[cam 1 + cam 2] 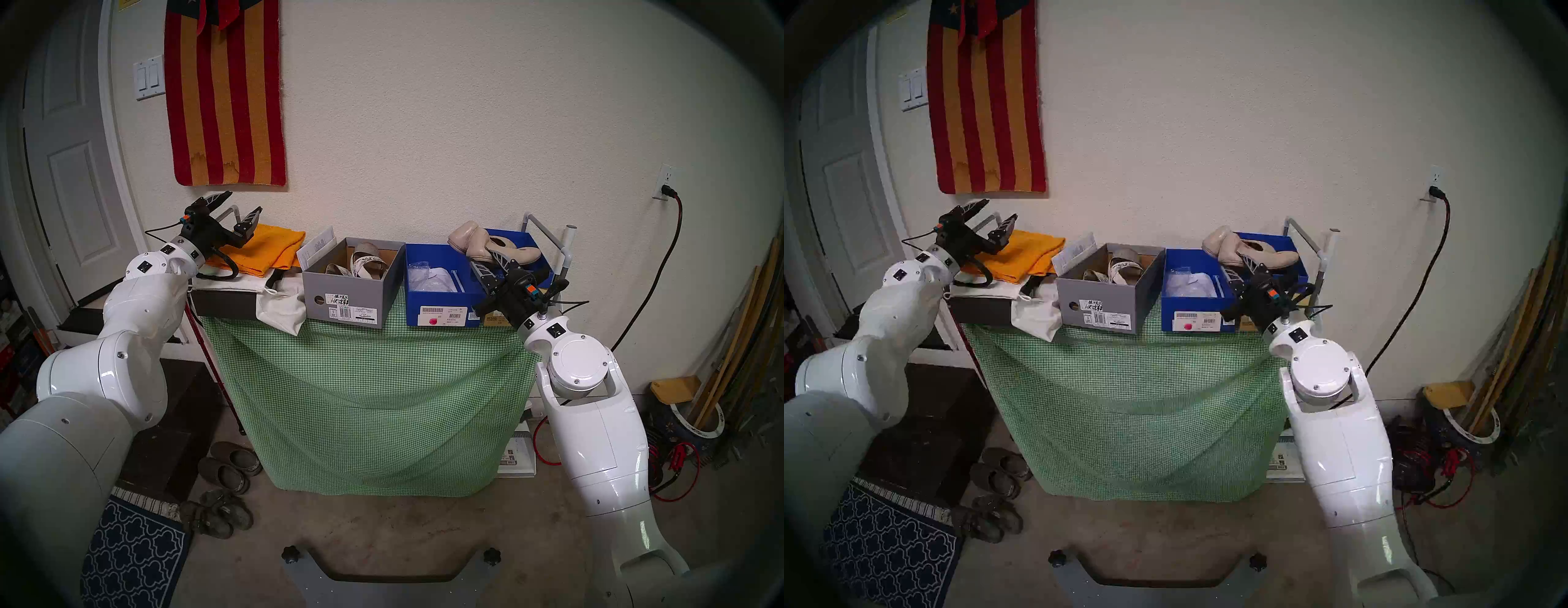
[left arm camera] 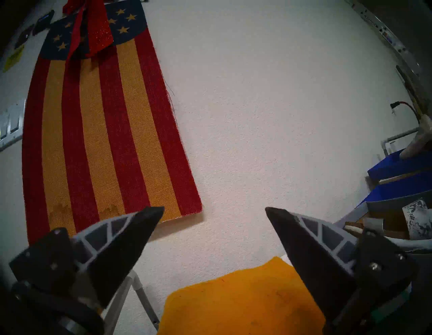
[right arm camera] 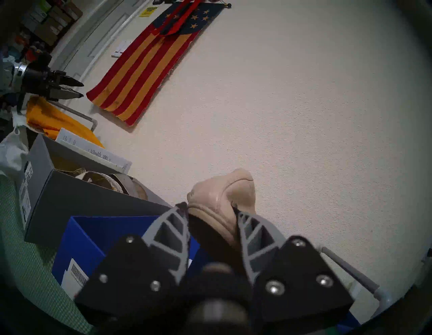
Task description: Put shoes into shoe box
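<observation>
— What's the biggest thing on view from where you stand?

— The table (image 1: pixel 373 382), draped in a green checked cloth down to the floor. On top, from left to right: a folded orange cloth (image 1: pixel 263 248), a white cloth bag (image 1: pixel 282 303), the grey shoe box (image 1: pixel 350 293), then the blue shoe box (image 1: pixel 441 293) with its blue lid (image 1: pixel 515 250) behind.

— And the shoes?

— The strappy platform sandals (image 1: pixel 360 261) already lie inside the grey shoe box. The beige flats (image 1: pixel 488 246) are up over the blue lid, at the table's right end. One lies across it; the other stands tipped, toe raised above the blue shoe box.

— Is anything holding them?

— Yes, the right gripper (image 3: pixel 211 211) has its fingers pinched on the heel end of the flat lying across the lid; the wrist view shows a finger (image 3: pixel 174 231) pressed on either side.

— The other arm?

— The left gripper (image 1: pixel 235 212) hangs in the air above the orange cloth, jaws spread wide, nothing between them, pointing toward the wall and the striped flag (image 1: pixel 225 93).

— Anything on the floor?

— Worn dark clogs (image 1: pixel 231 467) beside the table's left corner, near a patterned blue rug (image 1: pixel 131 560).
</observation>
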### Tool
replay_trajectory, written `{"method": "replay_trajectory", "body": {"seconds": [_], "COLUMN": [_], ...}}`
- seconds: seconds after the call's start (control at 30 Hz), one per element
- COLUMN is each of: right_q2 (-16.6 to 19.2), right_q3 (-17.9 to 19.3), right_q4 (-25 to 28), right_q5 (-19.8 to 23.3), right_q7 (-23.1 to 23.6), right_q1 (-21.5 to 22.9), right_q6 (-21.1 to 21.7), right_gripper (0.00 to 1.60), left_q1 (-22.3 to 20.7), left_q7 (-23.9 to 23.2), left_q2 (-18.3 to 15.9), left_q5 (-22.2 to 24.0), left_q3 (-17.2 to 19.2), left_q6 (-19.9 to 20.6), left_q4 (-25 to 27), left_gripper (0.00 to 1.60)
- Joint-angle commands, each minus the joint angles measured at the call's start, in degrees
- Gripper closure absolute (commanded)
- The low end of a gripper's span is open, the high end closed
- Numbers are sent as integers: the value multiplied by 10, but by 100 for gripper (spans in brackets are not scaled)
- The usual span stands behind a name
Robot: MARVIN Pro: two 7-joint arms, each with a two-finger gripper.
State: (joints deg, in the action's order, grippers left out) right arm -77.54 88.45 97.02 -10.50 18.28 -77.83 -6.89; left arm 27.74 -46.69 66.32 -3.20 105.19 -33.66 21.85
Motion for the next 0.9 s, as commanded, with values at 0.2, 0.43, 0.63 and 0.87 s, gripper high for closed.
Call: {"method": "replay_trajectory", "body": {"seconds": [0.2,0.43,0.63,0.87], "right_q2": [-13,-22,-26,-29], "right_q3": [18,23,20,9], "right_q4": [4,12,18,30], "right_q5": [12,13,7,-9], "right_q7": [-18,-34,-44,-57], "right_q1": [10,14,13,19], "right_q6": [-20,-39,-56,-84], "right_gripper": [160,160,160,160], "left_q1": [34,53,70,91], "left_q7": [1,1,3,8], "left_q2": [10,16,21,29], "left_q5": [12,18,22,27], "left_q3": [15,24,31,39], "left_q6": [-18,-25,-29,-32], "left_q4": [49,78,105,138], "left_gripper": [0,0,0,0]}}
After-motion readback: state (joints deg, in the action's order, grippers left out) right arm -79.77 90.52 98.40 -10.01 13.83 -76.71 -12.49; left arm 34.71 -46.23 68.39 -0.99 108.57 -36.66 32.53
